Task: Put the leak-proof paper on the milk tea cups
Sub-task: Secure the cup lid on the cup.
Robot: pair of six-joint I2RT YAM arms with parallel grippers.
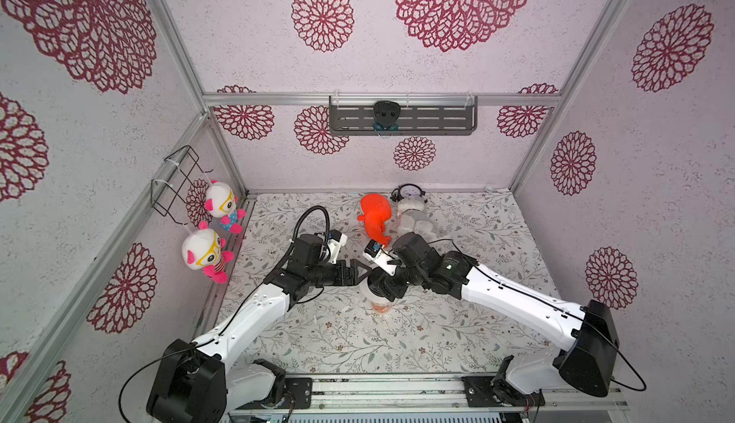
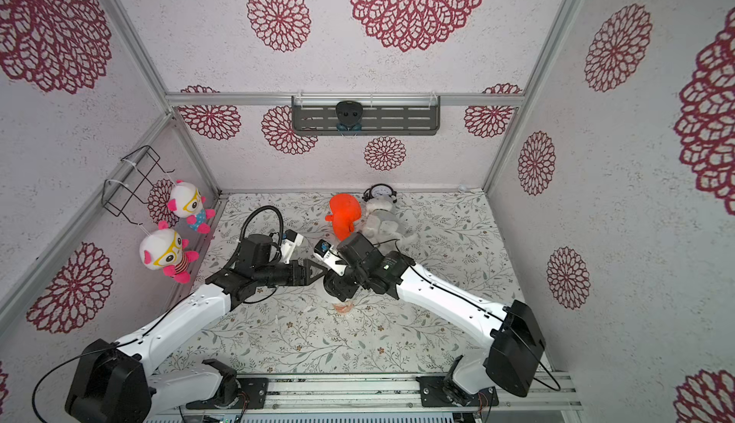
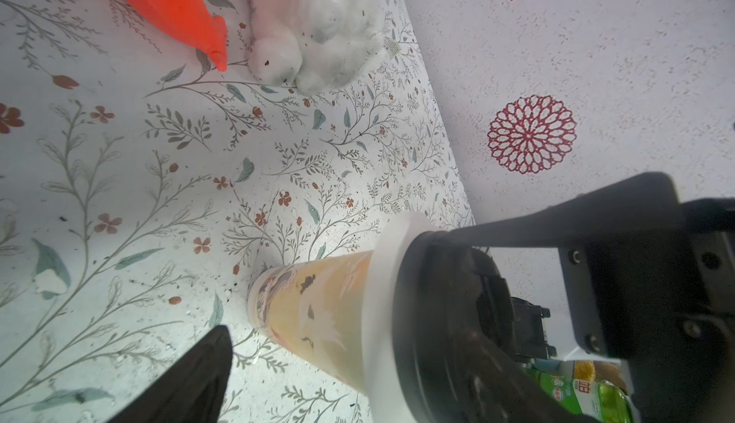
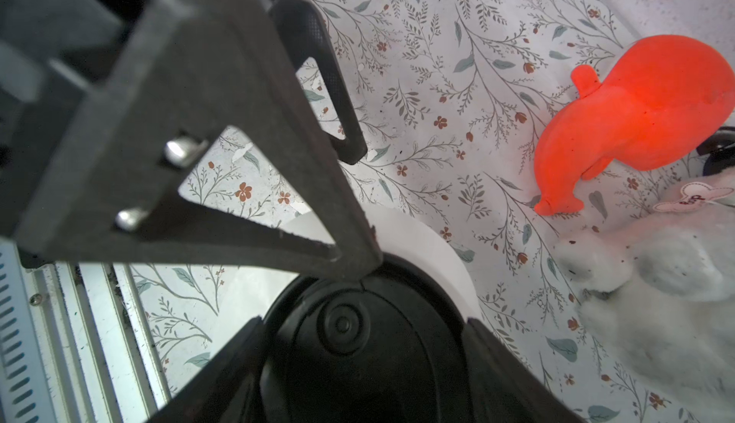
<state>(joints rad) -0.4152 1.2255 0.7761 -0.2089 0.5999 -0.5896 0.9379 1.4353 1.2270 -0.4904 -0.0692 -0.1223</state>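
The milk tea cup (image 3: 310, 313) stands upright mid-table, and its orange print shows low down in both top views (image 1: 380, 306) (image 2: 345, 306). The leak-proof paper (image 3: 384, 282) (image 4: 417, 242) lies over its mouth, its edge sticking out all round. A black round lid (image 4: 342, 325) (image 3: 437, 321) sits on the paper. My right gripper (image 4: 364, 361) (image 1: 384, 285) hangs over the cup, still open and closing on the lid with a finger at each side. My left gripper (image 3: 350, 373) (image 1: 364, 272) is open beside the cup top. One of its fingers (image 4: 238, 162) has its tip at the lid's rim.
An orange toy (image 1: 374, 218), a grey plush (image 1: 413, 218) and a small alarm clock (image 1: 408, 192) lie at the back of the table. Two dolls (image 1: 216, 202) (image 1: 203, 254) and a wire rack (image 1: 175, 180) hang on the left wall.
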